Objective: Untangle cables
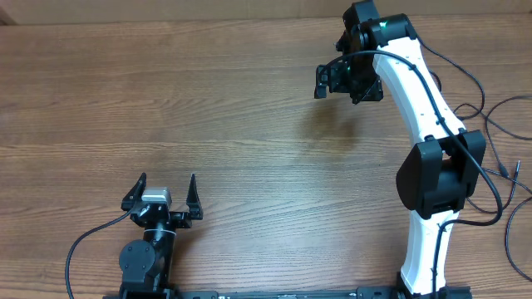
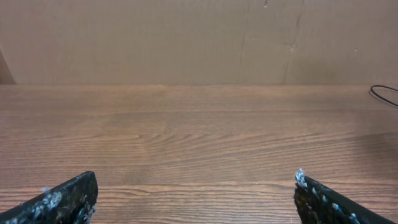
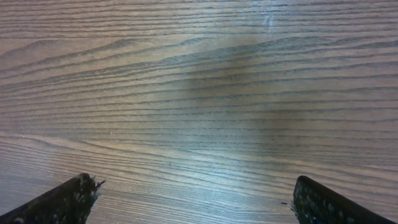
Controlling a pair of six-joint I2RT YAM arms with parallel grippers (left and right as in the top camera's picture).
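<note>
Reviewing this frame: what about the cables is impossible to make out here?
Overhead: the cables are thin loops running off the right edge, partly behind the right arm; ends and tangle unreadable.
Left wrist: only a sliver of cable at the right edge.
Right wrist: bare table only, no cable.

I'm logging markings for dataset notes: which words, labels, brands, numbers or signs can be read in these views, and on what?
None: no readable text shows on the brown wood-grain table, the white-and-black right arm or the black left arm. The small green light on the right arm carries no lettering.
</note>
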